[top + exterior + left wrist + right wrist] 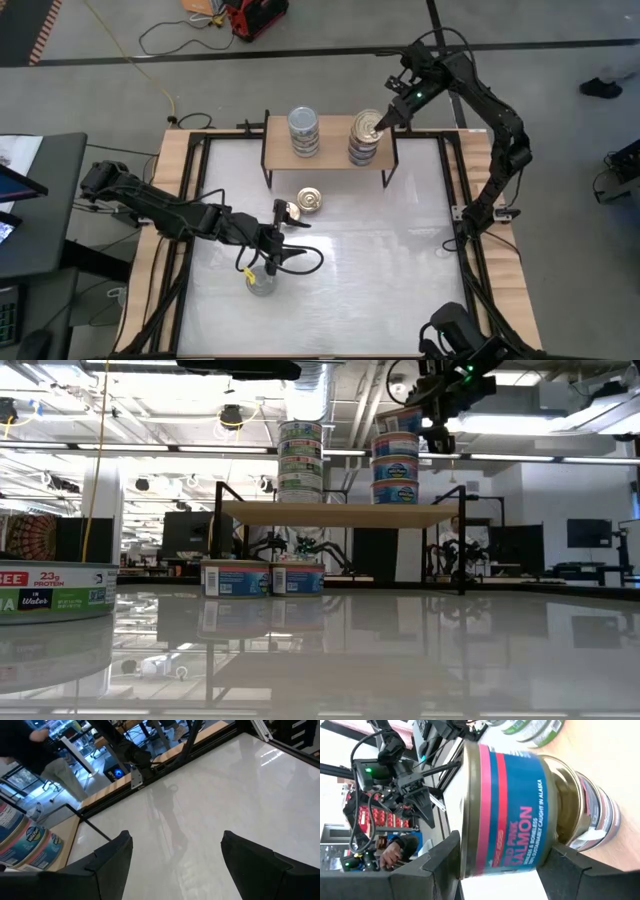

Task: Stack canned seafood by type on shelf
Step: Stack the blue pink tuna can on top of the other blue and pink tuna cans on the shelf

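- Light wood forms the shelf (pixel 330 152), which stands on thin black legs at the far edge of the white tabletop (pixel 380 260).
- Two stacks of tins sit on the shelf: a left stack (pixel 303 131) with silver-grey lids and a right stack (pixel 365 137) topped by a gold lid.
- In the low view the left stack (pixel 300 461) and the right stack (pixel 395 455) stand apart on the board (pixel 330 514).
- The right gripper (pixel 385 118) is at the right stack; its fingers (pixel 432 865) pinch the top tin (pixel 512 810), a blue and pink salmon tin resting on the tins below.
- A gold-lidded tin (pixel 310 200) sits on the tabletop just in front of the shelf; the low view shows two tins (pixel 262 579) side by side under the board.
- Another tin (pixel 260 283) with a silver lid stands nearer the front, left of centre, close to the low camera (pixel 55 590).
- The left gripper (pixel 283 228) hovers over the tabletop between those two tins, its fingers (pixel 112 857) spread and holding nothing.
- A person shows in the room beyond, in the left wrist view (pixel 45 755).
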